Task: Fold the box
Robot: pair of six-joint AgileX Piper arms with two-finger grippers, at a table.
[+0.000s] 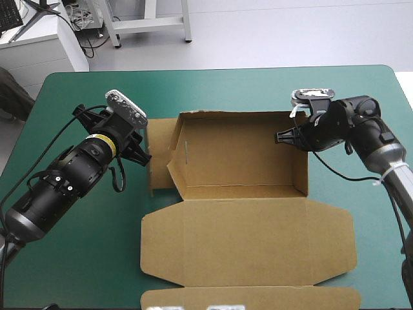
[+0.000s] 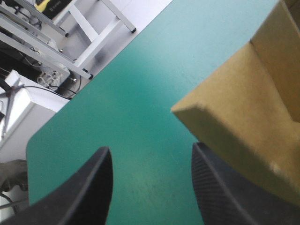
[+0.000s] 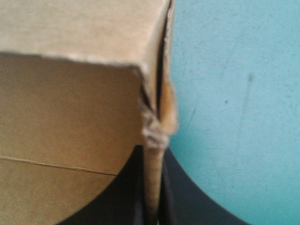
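**Box, half erected.** The brown box (image 1: 242, 168) lies at the middle of the teal-green cover (image 1: 71, 258). Its tray is toward the far edge and its lid (image 1: 248, 242) lies flat toward the near edge. The far wall and the right wall (image 1: 301, 158) stand upright. On the left, the side panel (image 1: 161, 155) is raised but not tucked, and its inner flap leans into the tray at an angle (judged to be the unfinished part of the fold).

The right gripper (image 1: 284, 137) pinches the right wall near the far right corner. In the right wrist view its black fingers (image 3: 197, 197) are all but closed, with the board between them. This hold probably steadies the tray so it does not slide while the other side is worked.

The left gripper (image 1: 143, 154) stands just outside the raised side panel, its fingers spread apart and holding nothing. In its own wrist view a corner of the panel sits close over one finger. Its position suggests it is set to push or grasp that panel next.
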